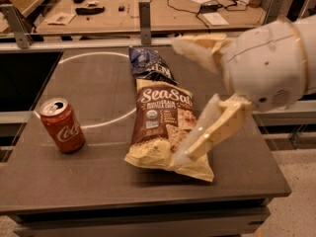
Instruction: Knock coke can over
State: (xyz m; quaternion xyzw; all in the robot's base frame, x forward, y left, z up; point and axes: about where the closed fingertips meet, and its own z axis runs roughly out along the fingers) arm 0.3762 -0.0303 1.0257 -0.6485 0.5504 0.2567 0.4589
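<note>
Can: the coke can stood upright on the left of the table, near that edge, right by the white ring.
Gripper: the gripper hung over the chip bag, fingers spread wide, holding nothing, well apart from the can.
Between them: the chip bag and the blue snack bag lay in a line down the middle.
Step in hand: by my read, the approach, with the crossing to the can not yet made.
Doing it well: clear the bag rather than drag it; meet the can high on its wall so it tips instead of sliding.
Watch out: a push leftward could roll it off the edge.
</note>
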